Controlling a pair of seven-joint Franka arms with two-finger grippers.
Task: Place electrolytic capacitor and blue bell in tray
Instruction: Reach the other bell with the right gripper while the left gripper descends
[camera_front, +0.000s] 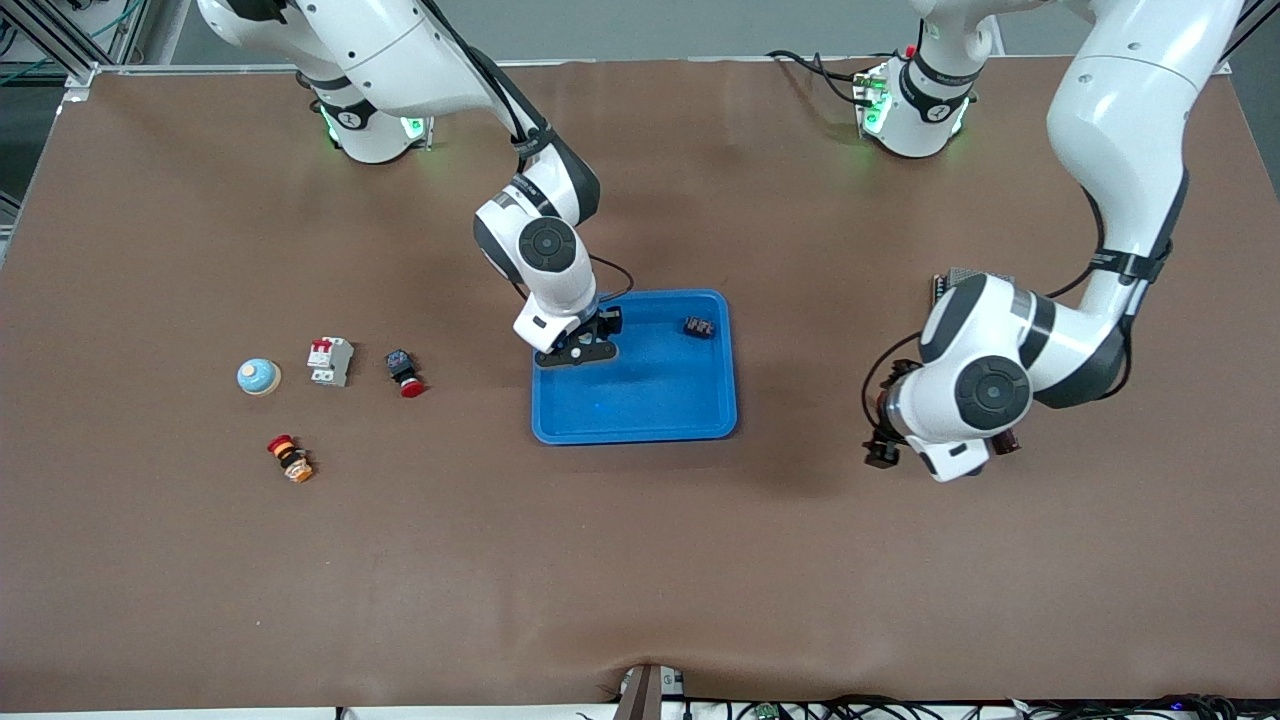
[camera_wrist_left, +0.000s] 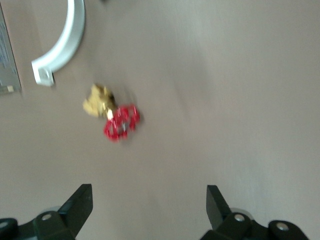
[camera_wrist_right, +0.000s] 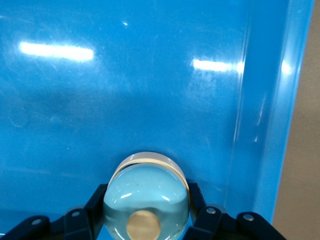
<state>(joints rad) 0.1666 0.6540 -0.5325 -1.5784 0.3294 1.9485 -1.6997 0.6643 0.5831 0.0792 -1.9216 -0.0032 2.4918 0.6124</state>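
Note:
My right gripper (camera_front: 585, 348) (camera_wrist_right: 146, 196) is shut on a light blue bell (camera_wrist_right: 147, 192) with a tan knob. It is low over the bright blue tray (camera_front: 640, 415) (camera_wrist_right: 150, 90), close to the rim at the right arm's end. A small dark part, the electrolytic capacitor (camera_front: 699, 327), lies in the tray near its corner toward the left arm. My left gripper (camera_front: 945, 455) (camera_wrist_left: 150, 194) hangs open and empty above the table at the left arm's end. Its fingers (camera_wrist_left: 80, 200) stand wide apart.
A second light blue bell (camera_front: 258, 376), a white breaker (camera_front: 329, 360), a red push button (camera_front: 405, 373) and a red-and-orange switch (camera_front: 290, 458) lie toward the right arm's end. A brass valve with a red handwheel (camera_wrist_left: 114, 114) and a white curved piece (camera_wrist_left: 65, 42) lie under the left wrist.

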